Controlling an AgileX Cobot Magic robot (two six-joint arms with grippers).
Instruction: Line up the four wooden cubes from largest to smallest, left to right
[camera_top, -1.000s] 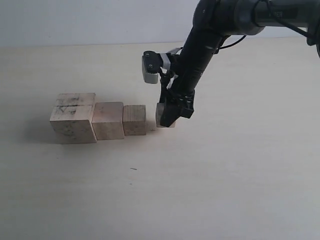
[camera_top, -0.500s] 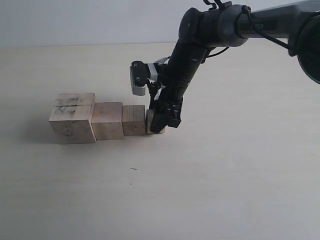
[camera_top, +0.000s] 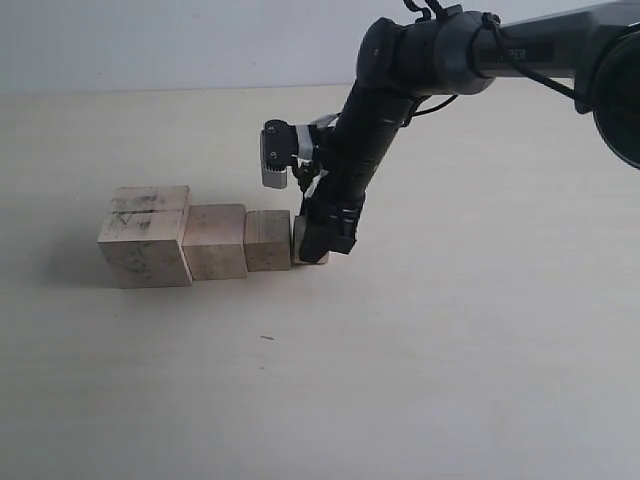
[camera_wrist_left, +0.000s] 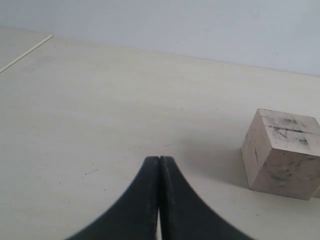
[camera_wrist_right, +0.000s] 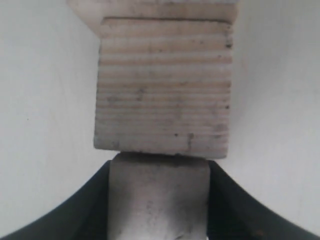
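Black jointed arm (camera_top: 375, 130), black pincer (camera_top: 320, 243), grey camera box (camera_top: 273, 160).

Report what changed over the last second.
The right hand carried the smallest cube leftward, from standing apart to up against the third cube at the row's end, still gripping it. The largest cube and second cube stayed put.

Bright, even light; a soft shadow lies left of the largest smudged pale-wood cube (camera_top: 145, 240) on the cream desk (camera_top: 420, 380); close wrist views blur slightly.
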